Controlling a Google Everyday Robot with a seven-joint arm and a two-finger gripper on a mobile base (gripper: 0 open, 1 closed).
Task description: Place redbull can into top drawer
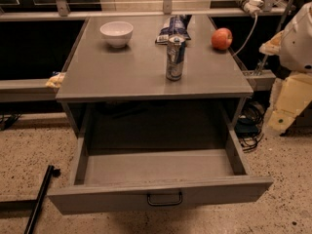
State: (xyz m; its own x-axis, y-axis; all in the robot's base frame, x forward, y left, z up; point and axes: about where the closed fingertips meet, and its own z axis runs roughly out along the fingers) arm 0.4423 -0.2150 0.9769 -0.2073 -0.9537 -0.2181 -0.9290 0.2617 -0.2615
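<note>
The redbull can stands upright on the grey table top, right of centre, with its silver pull-tab top showing. The top drawer is pulled wide open below the table top; its inside holds nothing, and a dark bail handle is centred on its front panel. My arm is at the right edge of the view, beside the table. My gripper hangs there, higher than the table top and well away from the can. It holds nothing that I can see.
A white bowl sits at the back left of the table top. A blue-and-white snack bag lies just behind the can. A red apple is at the back right. A black pole lies on the floor at the left. Cables lie at the right.
</note>
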